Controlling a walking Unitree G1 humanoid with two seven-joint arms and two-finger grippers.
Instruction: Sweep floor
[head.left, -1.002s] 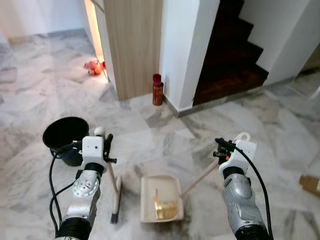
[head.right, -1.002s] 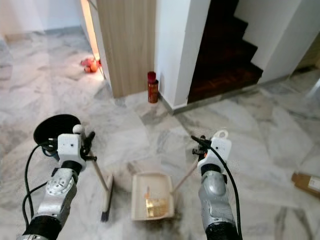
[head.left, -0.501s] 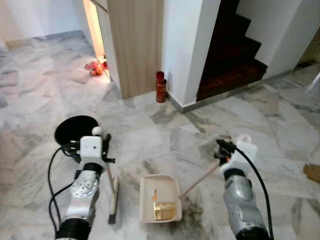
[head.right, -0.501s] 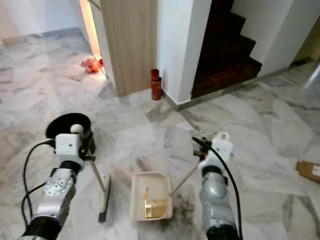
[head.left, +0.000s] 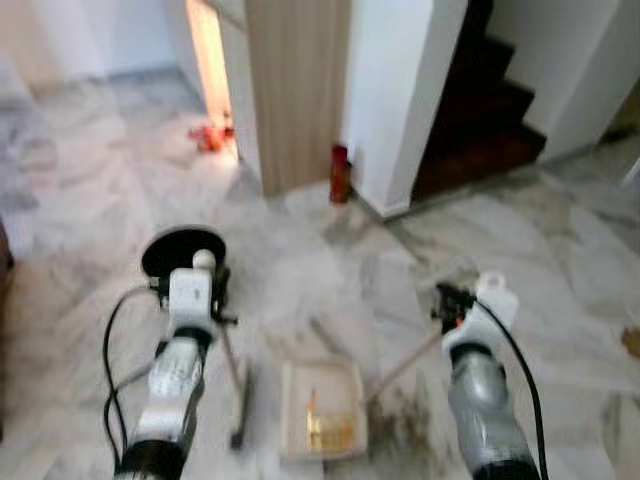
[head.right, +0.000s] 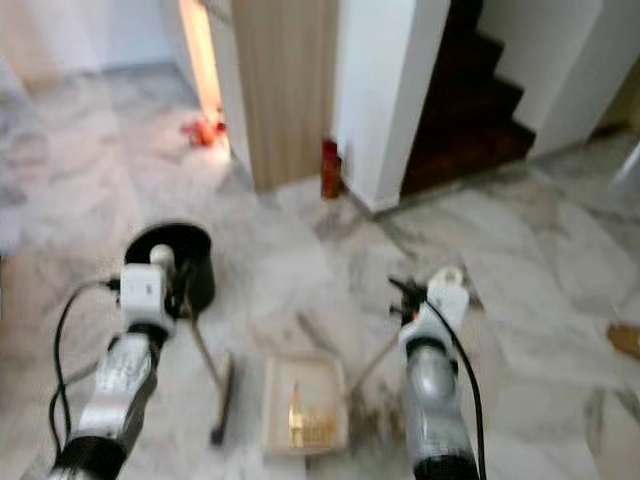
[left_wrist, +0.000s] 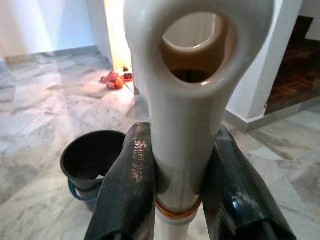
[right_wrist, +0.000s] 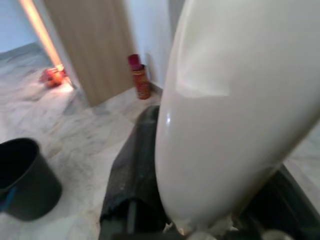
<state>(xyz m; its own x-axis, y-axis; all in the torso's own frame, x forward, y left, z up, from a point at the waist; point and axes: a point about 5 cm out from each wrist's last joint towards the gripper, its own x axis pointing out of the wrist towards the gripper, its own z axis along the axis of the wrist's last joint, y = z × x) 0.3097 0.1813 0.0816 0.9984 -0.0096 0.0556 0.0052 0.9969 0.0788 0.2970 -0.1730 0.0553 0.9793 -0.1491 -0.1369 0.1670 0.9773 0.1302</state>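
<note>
My left gripper (head.left: 212, 292) is shut on the white top of a broom handle (left_wrist: 186, 125), its black fingers (left_wrist: 124, 190) pressing both sides. The broom head (head.left: 238, 408) rests on the marble floor beside a cream dustpan (head.left: 322, 385) holding yellowish debris (head.left: 325, 430). My right gripper (head.left: 450, 303) is shut on the dustpan's long handle (right_wrist: 225, 100), which slants down to the pan. A black bucket (head.left: 181, 251) stands on the floor just beyond the left gripper. The head views are blurred.
A wood-panelled wall (head.left: 295, 90) and a white pillar stand ahead, with a red can (head.left: 340, 173) at their foot. Dark stairs (head.left: 480, 110) rise at the right. Small red-orange items (head.left: 210, 137) lie in a lit doorway. A cardboard scrap (head.left: 632, 342) lies far right.
The whole picture has shifted and blurred, so the camera has moved; the bucket now sits nearer the middle. Both grippers keep their hold on the broom and dustpan handles.
</note>
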